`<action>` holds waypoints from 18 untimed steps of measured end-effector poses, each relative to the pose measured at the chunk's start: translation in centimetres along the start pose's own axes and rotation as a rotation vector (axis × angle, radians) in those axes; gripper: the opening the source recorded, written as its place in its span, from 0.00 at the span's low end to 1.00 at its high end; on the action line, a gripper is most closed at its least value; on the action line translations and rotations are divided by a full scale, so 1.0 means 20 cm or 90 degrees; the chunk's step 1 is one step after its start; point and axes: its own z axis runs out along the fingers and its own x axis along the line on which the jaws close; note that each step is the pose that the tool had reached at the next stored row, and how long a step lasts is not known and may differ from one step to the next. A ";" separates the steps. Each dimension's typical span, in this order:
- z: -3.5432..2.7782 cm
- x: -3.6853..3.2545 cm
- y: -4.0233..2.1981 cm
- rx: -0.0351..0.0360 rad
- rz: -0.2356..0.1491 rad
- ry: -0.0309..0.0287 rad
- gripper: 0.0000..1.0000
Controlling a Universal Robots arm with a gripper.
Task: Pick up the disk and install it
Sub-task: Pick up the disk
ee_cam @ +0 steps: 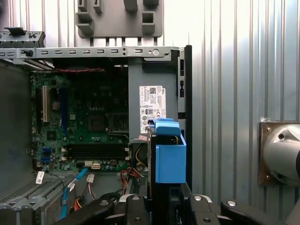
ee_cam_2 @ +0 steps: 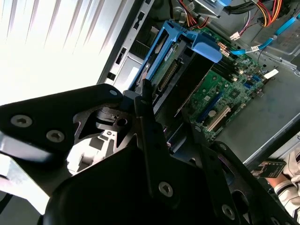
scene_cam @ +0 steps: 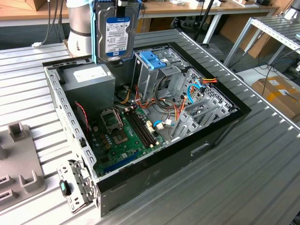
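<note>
Blue-railed disk (scene_cam: pixel 117 35), label facing the exterior view; first wrist view shows claw (ee_cam: pixel 164 200) gripping its edges.

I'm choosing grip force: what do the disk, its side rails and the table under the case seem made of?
By the look, the disk is metal-bodied: dark, thin, rigid edges, though print covers its face. Its side rails seem moulded plastic: even light blue, matte. Likely sheet metal for the table: grey, ribbed, softly shiny.

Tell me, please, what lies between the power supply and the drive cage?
In the exterior view, the held disk hangs over that gap; cables lie at its bottom.
</note>
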 end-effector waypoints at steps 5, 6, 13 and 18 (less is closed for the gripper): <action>0.001 -0.002 -0.015 0.0000 0.000 0.0000 0.35; 0.001 -0.003 -0.018 0.0000 0.000 0.0000 0.35; 0.001 -0.004 -0.030 0.0000 0.000 0.0000 0.35; 0.001 -0.005 -0.032 0.0000 0.000 0.0000 0.35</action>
